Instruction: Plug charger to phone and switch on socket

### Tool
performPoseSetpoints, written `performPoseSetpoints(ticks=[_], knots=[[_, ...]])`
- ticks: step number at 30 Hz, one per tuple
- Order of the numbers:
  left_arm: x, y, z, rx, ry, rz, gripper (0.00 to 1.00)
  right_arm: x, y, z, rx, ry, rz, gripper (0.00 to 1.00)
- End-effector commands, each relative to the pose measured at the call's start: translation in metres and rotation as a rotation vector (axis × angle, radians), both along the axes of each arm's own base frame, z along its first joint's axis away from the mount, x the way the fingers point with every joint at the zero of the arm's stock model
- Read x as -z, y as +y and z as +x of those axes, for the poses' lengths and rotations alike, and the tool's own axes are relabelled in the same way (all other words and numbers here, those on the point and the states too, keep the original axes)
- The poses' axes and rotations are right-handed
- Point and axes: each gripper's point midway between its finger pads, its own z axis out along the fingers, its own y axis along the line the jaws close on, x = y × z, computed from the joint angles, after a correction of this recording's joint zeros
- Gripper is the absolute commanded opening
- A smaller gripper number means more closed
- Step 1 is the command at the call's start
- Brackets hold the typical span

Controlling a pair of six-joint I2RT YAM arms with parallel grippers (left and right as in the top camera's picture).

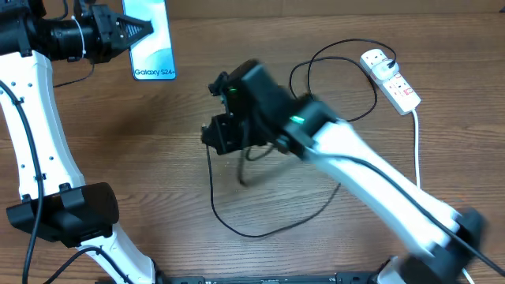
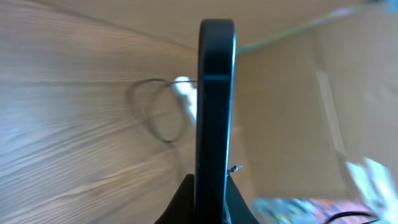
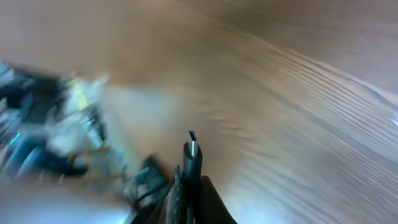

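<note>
Meanwhile, left pincer (image 1: 136,33) grips phone (image 1: 152,43) — right pincer (image 3: 189,180) pinches charger (image 3: 192,149).

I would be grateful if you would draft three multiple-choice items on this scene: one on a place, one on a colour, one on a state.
1. Where on the table does the socket lie in the overhead view?
A. upper right
B. lower left
C. dead centre

2. What colour is the charger cable?
A. white
B. red
C. black

3. What is the state of the phone?
A. lying flat, untouched
B. clamped in the left gripper
C. resting on the socket

Answers:
1. A: the white strip sits near the overhead view's top right corner.
2. C: a thin black line loops across the wood.
3. B: the left wrist view shows the phone's dark edge rising from between the fingers. The right gripper pinches the charger's connector tip.
</note>
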Motion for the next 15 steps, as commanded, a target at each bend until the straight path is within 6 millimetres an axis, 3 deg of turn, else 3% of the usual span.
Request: performPoseSetpoints(ticks=[1,4,8,11,15], knots=[[-0.046,-0.024,-0.022,0.176,-0.144,-0.211,0.04,-0.048,0.001,-0.036,-0.230,-0.115,0.148,0.04],[-0.069,-0.036,-0.036,0.272,-0.209,-0.328,0.04,-0.063,0.003,-0.039,-0.263,-0.143,0.208,0.04],[-0.069,-0.049,-0.039,0.302,-0.193,-0.336,0.04,-0.079,0.007,-0.041,-0.312,-0.150,0.296,0.04],[-0.069,-0.065,-0.043,0.345,-0.192,-0.338,0.04,-0.088,0.008,-0.027,-0.247,-0.148,0.325,0.04],[-0.071,-0.070,-0.040,0.357,-0.187,-0.340,0.04,-0.084,0.003,-0.008,-0.140,-0.133,0.293,0.04]])
